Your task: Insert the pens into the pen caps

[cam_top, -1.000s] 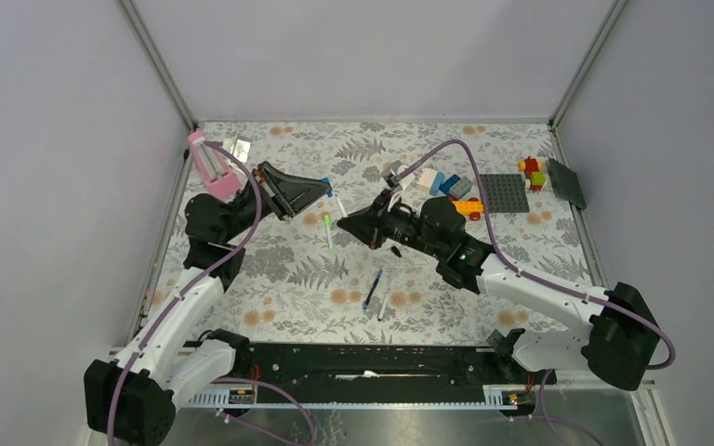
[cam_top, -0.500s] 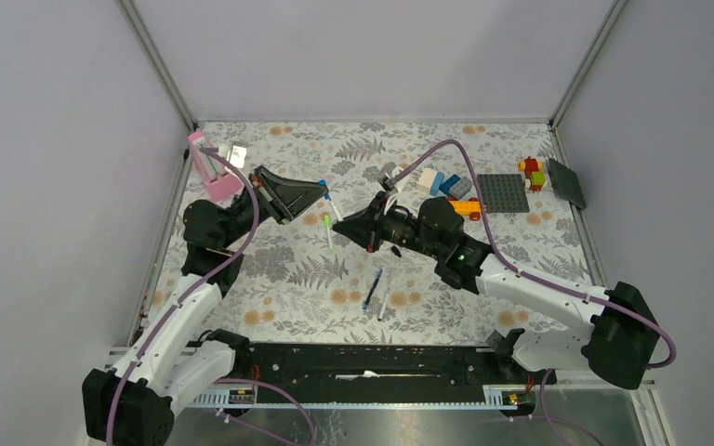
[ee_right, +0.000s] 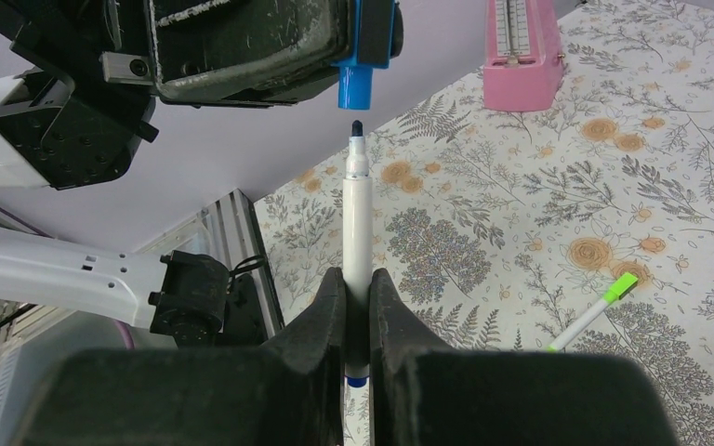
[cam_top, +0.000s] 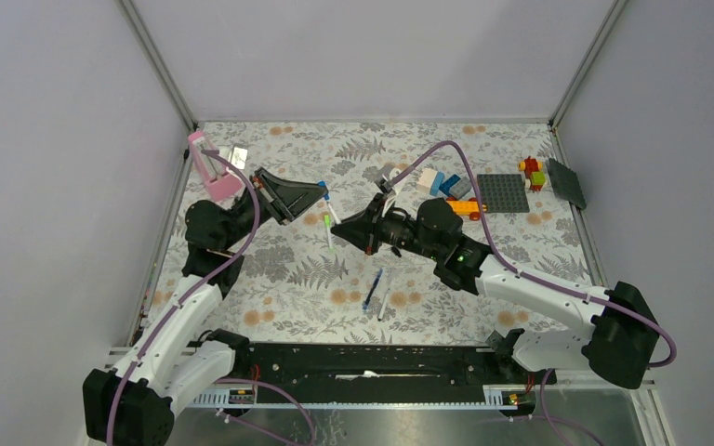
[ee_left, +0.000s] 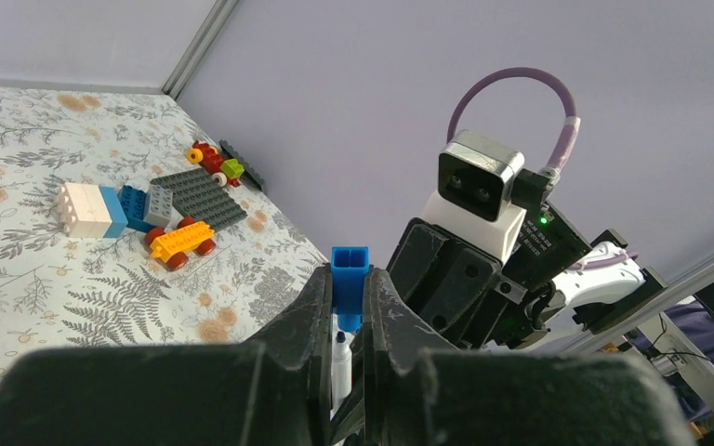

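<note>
2 arms meet in mid-air over the flowered counter (cam_top: pixel 288 269), a cap facing a pen tip.

In the left wrist view, the left gripper (ee_left: pixel 349 290) is clamped on a light blue cap (ee_left: pixel 350 265) at bottom centre of the frame. In the right wrist view, the right gripper (ee_right: pixel 357 290) is closed tight around a white pen (ee_right: pixel 357 214). That pen stands up the middle of the frame, its dark tip just short of the cap's open end and not touching it. From the top view, a green-capped pen (cam_top: pixel 328 228) lies on the counter between the 2 grippers. A dark blue pen (cam_top: pixel 372 289) and a white-barrelled pen (cam_top: pixel 386 302) lie side by side lower down, near centre. Toy bricks (cam_top: pixel 446 183) sit toward the upper right and a pink object (cam_top: pixel 212 167) at upper left.
</note>
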Controlling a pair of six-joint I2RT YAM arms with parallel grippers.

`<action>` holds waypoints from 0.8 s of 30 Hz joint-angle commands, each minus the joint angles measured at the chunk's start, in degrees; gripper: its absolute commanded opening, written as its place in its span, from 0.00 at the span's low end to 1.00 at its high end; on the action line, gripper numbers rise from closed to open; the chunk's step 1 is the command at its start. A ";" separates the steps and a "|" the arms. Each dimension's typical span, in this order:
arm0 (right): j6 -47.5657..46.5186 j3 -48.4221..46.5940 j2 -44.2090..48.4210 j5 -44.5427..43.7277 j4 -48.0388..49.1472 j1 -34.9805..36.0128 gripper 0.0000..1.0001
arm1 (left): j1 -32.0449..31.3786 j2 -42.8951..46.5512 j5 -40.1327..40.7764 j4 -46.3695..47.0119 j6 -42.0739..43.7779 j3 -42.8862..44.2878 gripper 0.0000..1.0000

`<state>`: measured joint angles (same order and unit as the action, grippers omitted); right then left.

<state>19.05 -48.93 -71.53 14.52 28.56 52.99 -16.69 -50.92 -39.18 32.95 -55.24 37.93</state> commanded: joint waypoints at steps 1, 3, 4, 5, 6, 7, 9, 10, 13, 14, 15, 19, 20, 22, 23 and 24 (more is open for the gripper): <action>-1.54 -2.74 0.88 -0.20 0.91 0.79 0.00 | 0.34 1.17 1.27 1.79 1.51 0.10 0.00; -1.58 -2.75 1.00 -0.33 0.81 0.80 0.00 | 0.36 1.16 1.18 1.85 1.48 -0.05 0.00; -1.65 -2.68 1.03 -0.45 0.80 0.80 0.00 | 0.34 1.17 1.05 1.91 1.46 -0.03 0.00; -1.70 -2.67 1.07 -0.57 0.72 0.91 0.00 | 0.34 1.17 1.10 1.94 1.50 -0.04 0.00; -1.77 -2.72 1.10 -0.64 0.67 0.89 0.00 | 0.34 1.18 1.12 2.02 1.51 -0.04 0.00; -1.83 -2.72 1.14 -0.66 0.63 0.86 0.00 | 0.34 1.16 0.99 2.03 1.46 -0.03 0.00; -1.93 -2.78 1.15 -0.73 0.55 0.88 0.00 | 0.34 1.17 1.03 2.03 1.51 -0.03 0.00; -1.91 -2.77 1.27 -0.84 0.54 0.93 0.00 | 0.34 1.17 0.97 1.99 1.47 -0.01 0.00; -2.04 -2.75 1.37 -1.04 0.54 0.97 0.00 | 0.34 1.16 0.95 2.03 1.45 -0.07 0.00; -2.05 -2.75 1.39 -1.14 0.54 0.97 0.00 | 0.38 1.15 0.95 1.98 1.45 -0.09 0.00; -2.07 -2.77 1.42 -1.35 0.54 0.94 0.00 | 0.37 1.16 0.94 2.02 1.45 -0.09 0.00; -2.18 -2.76 1.63 -1.72 0.45 0.97 0.00 | 0.34 1.08 0.73 2.02 1.41 0.05 0.00; -2.22 -2.75 1.65 -1.69 0.45 0.97 0.00 | 0.34 1.08 0.74 2.08 1.37 -0.03 0.00; -2.23 -2.82 1.73 -1.86 0.45 0.97 0.00 | 0.35 1.08 0.69 2.12 1.43 -0.02 0.00; -2.22 -2.76 1.74 -1.87 0.45 0.97 0.00 | 0.34 1.06 0.67 2.12 1.45 -0.09 0.00; -2.32 -2.87 1.74 -1.91 0.45 0.98 0.00 | 0.34 1.08 0.68 2.10 1.45 -0.12 0.00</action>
<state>17.78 -48.97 -71.48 14.02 28.51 53.25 -16.64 -50.70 -38.79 32.64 -54.85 37.85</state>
